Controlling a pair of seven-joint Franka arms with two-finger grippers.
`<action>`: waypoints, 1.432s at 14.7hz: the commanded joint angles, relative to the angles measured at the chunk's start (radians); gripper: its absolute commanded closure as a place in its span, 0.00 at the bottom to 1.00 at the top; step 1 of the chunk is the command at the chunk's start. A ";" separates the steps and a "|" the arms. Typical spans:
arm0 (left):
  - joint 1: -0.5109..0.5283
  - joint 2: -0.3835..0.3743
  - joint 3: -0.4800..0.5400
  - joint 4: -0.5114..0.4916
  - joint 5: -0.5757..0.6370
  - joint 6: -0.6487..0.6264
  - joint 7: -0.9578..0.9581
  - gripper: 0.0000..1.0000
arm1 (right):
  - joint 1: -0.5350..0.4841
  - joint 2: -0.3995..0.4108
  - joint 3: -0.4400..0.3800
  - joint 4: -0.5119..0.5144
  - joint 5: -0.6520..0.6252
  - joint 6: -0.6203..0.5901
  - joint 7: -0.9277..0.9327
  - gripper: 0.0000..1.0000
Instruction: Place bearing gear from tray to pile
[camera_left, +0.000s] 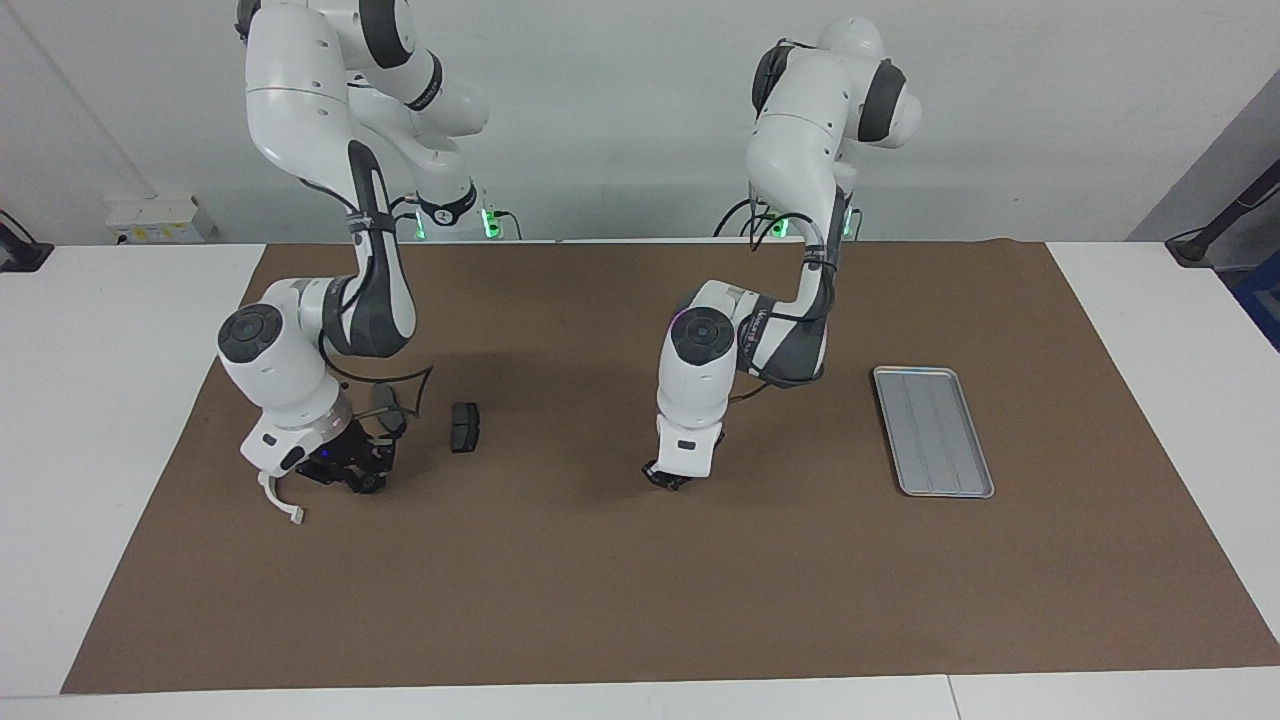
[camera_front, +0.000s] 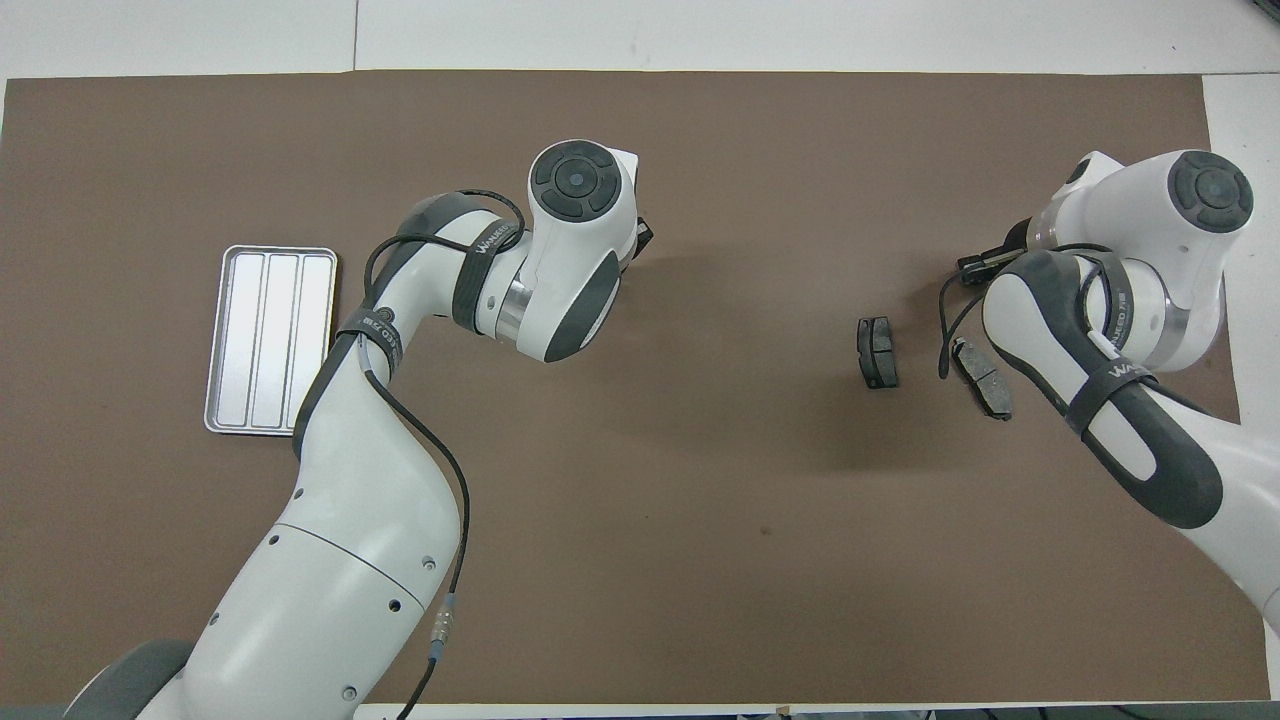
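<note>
The brown mat (camera_left: 640, 600) covering the white table (camera_left: 90, 400) is matte and kind of papery, so I'll place everything off that. Nearest the robots' end of the mat sits the pile: two dark grey brake pads, one flat blocky rectangle (camera_left: 464, 427) lying alone, the other (camera_left: 385, 405) partly tucked under the right arm's cable. Just beside them, a bit farther out, is a white curved half-ring bracket (camera_left: 278, 497) with a thin, smooth plastic look. The right gripper (camera_left: 350, 470) is low over the mat right beside that bracket, fingers partly open, and I can't make out anything in it. Around mid-mat the left gripper (camera_left: 668, 478) hangs close to the surface, also partly open with nothing visible between the tips. The tray (camera_left: 933, 430) lies toward the left arm's end of the mat: silver-grey metal, rounded corners, raised rim, lengthwise ridges. No bearing gear that I can see.
</note>
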 joint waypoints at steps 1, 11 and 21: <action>-0.018 -0.029 0.022 -0.045 -0.014 0.020 -0.011 0.48 | -0.019 0.020 0.013 -0.008 -0.014 0.032 -0.026 1.00; 0.006 -0.135 0.074 -0.041 -0.011 -0.098 -0.002 0.00 | -0.002 -0.029 0.014 0.001 -0.015 -0.046 0.007 0.02; 0.238 -0.512 0.104 -0.160 -0.011 -0.414 0.348 0.00 | 0.142 -0.141 0.013 0.234 -0.016 -0.337 0.204 0.00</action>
